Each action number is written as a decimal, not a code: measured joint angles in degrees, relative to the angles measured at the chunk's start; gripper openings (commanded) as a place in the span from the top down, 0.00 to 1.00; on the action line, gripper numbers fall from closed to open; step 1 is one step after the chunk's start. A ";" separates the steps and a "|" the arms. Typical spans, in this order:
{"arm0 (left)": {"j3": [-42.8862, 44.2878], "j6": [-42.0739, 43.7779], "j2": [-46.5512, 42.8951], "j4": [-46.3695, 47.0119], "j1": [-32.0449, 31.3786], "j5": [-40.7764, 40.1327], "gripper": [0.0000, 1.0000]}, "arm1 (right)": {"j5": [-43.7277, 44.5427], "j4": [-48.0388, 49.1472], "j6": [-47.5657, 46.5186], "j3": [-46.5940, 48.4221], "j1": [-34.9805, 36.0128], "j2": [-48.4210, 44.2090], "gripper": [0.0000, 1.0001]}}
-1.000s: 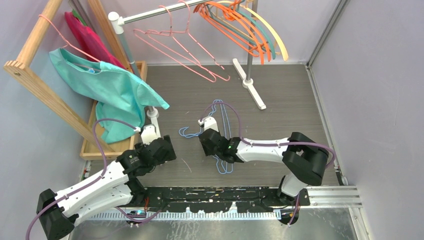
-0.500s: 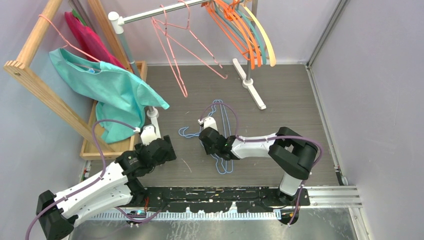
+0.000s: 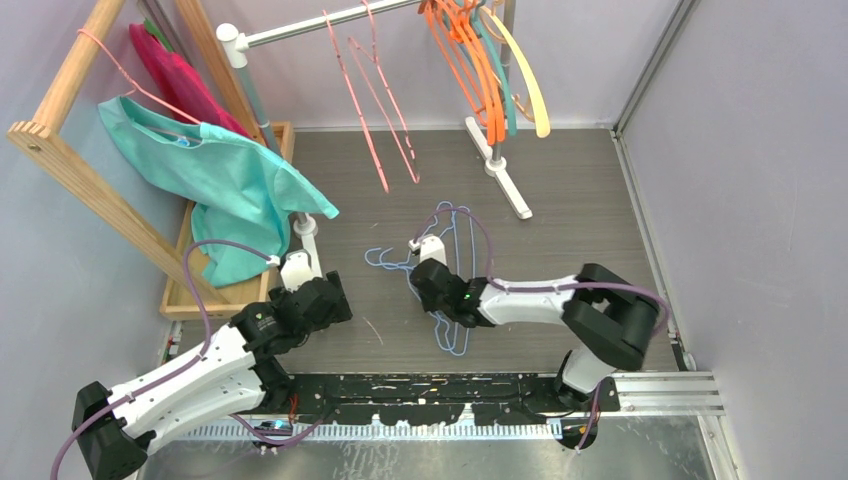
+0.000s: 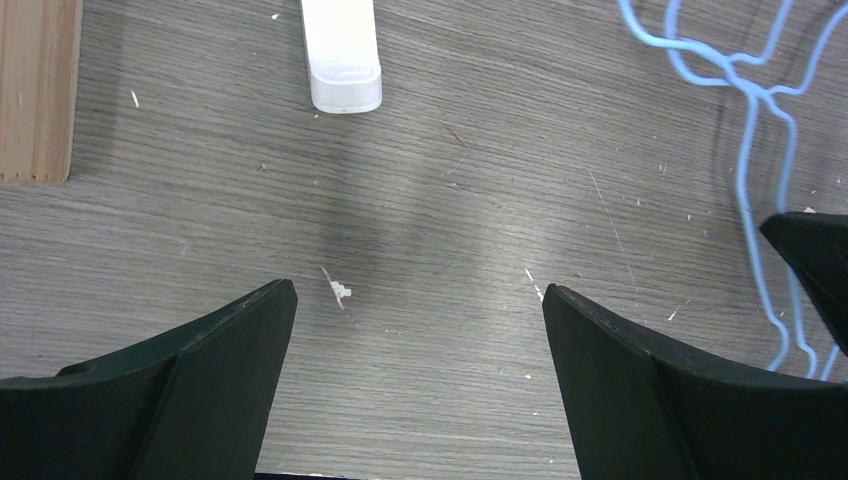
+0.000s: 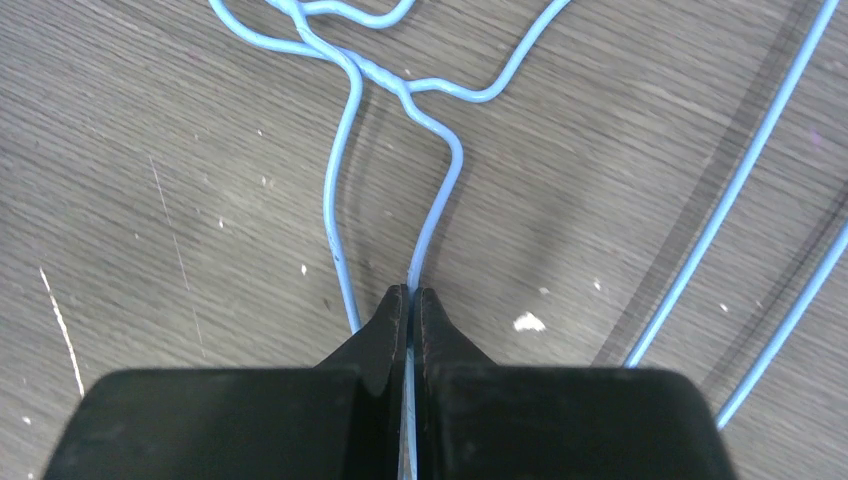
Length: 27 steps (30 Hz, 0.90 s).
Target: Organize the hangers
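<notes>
Light-blue wire hangers (image 3: 455, 290) lie tangled on the grey floor mid-table. My right gripper (image 3: 418, 278) is shut on the wire of one light-blue hanger (image 5: 432, 215), its hook twisting away ahead of the fingertips (image 5: 398, 305). My left gripper (image 3: 300, 272) is open and empty over bare floor (image 4: 420, 300), left of the blue hangers (image 4: 760, 150). Pink wire hangers (image 3: 365, 95) swing on the silver rail (image 3: 300, 28). Orange, teal and cream plastic hangers (image 3: 490, 60) hang further right on it.
The rail's white foot (image 3: 505, 175) reaches across the floor at the back right; its other foot (image 4: 340, 55) lies ahead of my left gripper. A wooden frame (image 3: 90, 170) with a teal shirt (image 3: 225, 175) stands at the left, over a wooden tray (image 4: 35, 90).
My right gripper has come down and closed on the wire of a blue hanger. The pink and plastic hangers on the rail have swung to hang more edge-on. The left arm has not moved.
</notes>
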 measured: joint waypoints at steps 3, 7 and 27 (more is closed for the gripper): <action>-0.20 -0.02 -0.13 0.00 0.00 0.00 0.02 | -0.04 -0.26 0.94 -2.95 -0.22 -6.64 0.99; -0.48 -0.09 -0.37 0.02 0.00 0.02 0.02 | -0.96 0.42 2.01 -4.68 -0.46 -16.87 0.99; -1.31 -1.01 0.74 1.38 0.00 1.49 0.02 | -5.97 5.11 5.81 -8.09 -0.63 -14.88 0.51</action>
